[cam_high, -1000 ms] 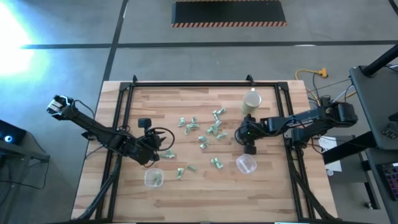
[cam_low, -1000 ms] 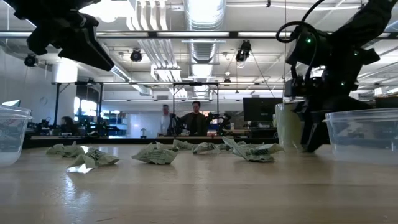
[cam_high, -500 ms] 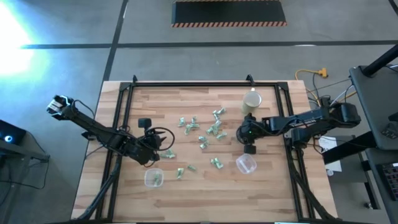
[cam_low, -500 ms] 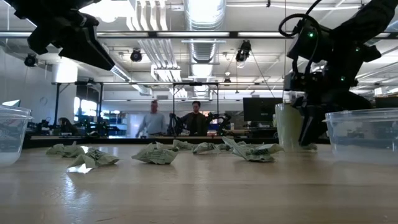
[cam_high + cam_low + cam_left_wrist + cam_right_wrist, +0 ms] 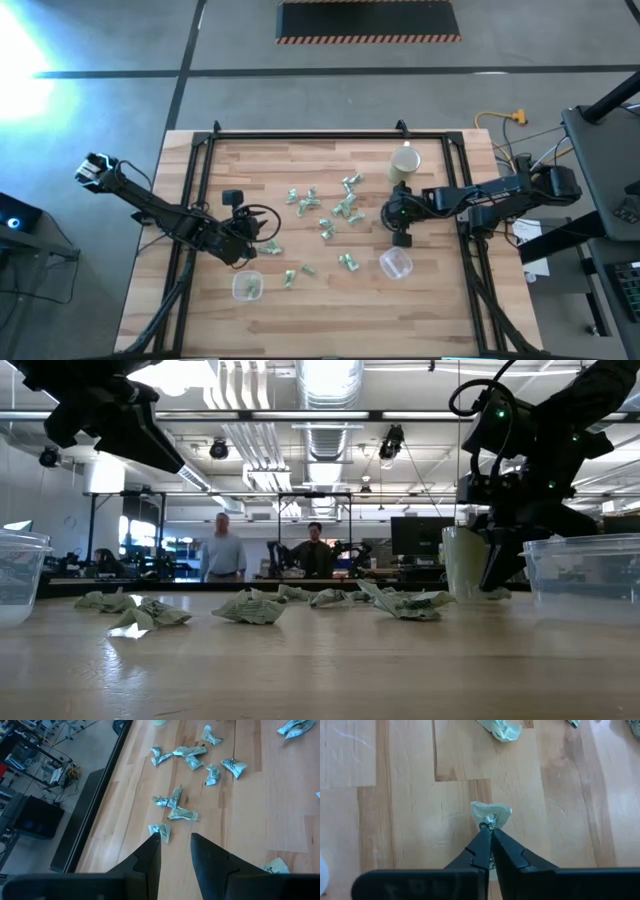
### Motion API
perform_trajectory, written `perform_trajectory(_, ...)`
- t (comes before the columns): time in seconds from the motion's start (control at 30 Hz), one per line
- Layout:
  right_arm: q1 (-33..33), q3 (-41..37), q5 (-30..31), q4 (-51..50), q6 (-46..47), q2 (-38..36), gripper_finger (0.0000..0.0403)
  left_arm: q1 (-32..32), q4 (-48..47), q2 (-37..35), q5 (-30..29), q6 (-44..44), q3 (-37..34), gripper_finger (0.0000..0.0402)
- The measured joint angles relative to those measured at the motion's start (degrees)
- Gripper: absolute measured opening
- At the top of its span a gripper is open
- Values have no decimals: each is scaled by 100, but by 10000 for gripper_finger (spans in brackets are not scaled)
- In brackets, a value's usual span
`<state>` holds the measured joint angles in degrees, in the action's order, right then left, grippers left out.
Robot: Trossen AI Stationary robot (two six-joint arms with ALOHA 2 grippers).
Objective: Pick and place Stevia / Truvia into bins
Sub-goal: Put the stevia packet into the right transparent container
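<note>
I note pale green-and-white sachets (image 5: 322, 214), one pinched at the tip of my black right hand (image 5: 491, 839). Desk (image 5: 320, 310): light wood planks, darker brown strips, black frame. Bins (image 5: 395, 263) beside that hand clear, colourless. Cup (image 5: 404, 162) beige. My left hand (image 5: 175, 851) also black.

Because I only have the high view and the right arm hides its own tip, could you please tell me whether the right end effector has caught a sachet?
Observer: Yes; in the right wrist view the right end effector is shut on the edge of one sachet.
Operator: Thank you. Is the left end effector holding anything?
Observer: No; its wrist view shows the left end effector open, with nothing in the gap.
Operator: Is anything close to it?
Observer: No; the loose sachets lie well below the fingertips.
</note>
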<state>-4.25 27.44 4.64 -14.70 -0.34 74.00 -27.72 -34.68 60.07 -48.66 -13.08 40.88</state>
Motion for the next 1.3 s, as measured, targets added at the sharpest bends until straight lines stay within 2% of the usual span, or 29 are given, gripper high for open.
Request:
perform_trajectory(0.4,0,-2,-11,3,-4,-92,9,0,-2,0,0,0,0,89)
perform_trajectory(0.8,178,313,-17,-432,-37,-639,9,2,0,0,0,2,0,89)
perform_trajectory(1.13,920,734,-83,-1238,409,-1197,8,0,18,-2,1,2,0,89)
perform_trajectory(1.3,1533,791,-436,-1384,954,-1455,8,1,26,-2,0,2,0,89)
